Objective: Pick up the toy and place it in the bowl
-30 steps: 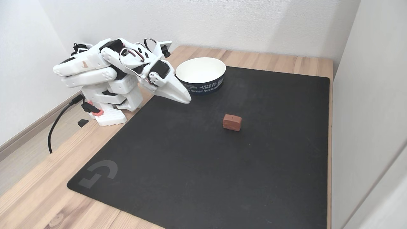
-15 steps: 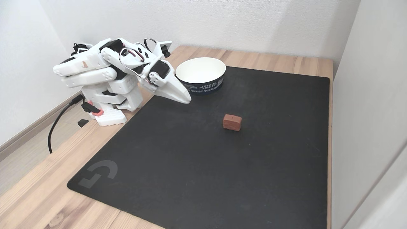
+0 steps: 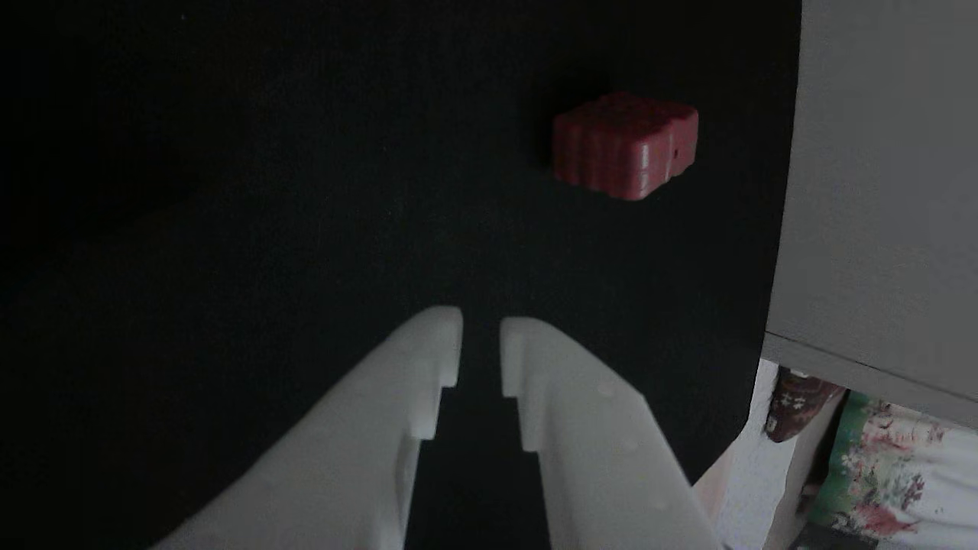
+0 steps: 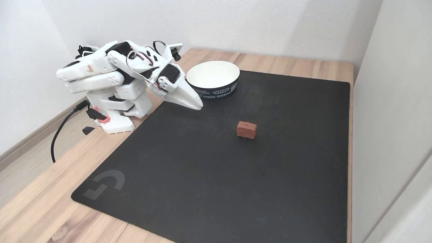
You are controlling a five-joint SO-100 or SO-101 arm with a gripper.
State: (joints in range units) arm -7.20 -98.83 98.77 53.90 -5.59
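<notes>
Pincer [image 4: 199, 106] of white plastic, mine, sits folded low at the upper left of the fixed view, its tip pointing down toward the black rubber mat [image 4: 202, 175] and hanging just in front of the bowl. Seen from the other view, my pincer [image 3: 481, 336] enters from the bottom edge with its two white fingers [image 3: 397, 428] nearly together, only a narrow dark slit between the tips, and nothing held between them. My toy, a small dull-red plastic block with wavy ridged sides [image 4: 246, 130], lies on the mat a little right of the frame's centre in the fixed view, well apart from my pincer and lower right of it. In the other view that same block [image 3: 625, 145] shows at the upper right, flat on the dark mat, with a small hole in its right-hand side. A round paper bowl, white inside with a dark blue printed band outside [image 4: 213, 80], stands upright at the mat's far edge, in the upper middle of the fixed view, with nothing in the part of its inside I can see. Mat and bowl rest on a light wooden tabletop [image 4: 40, 209].
</notes>
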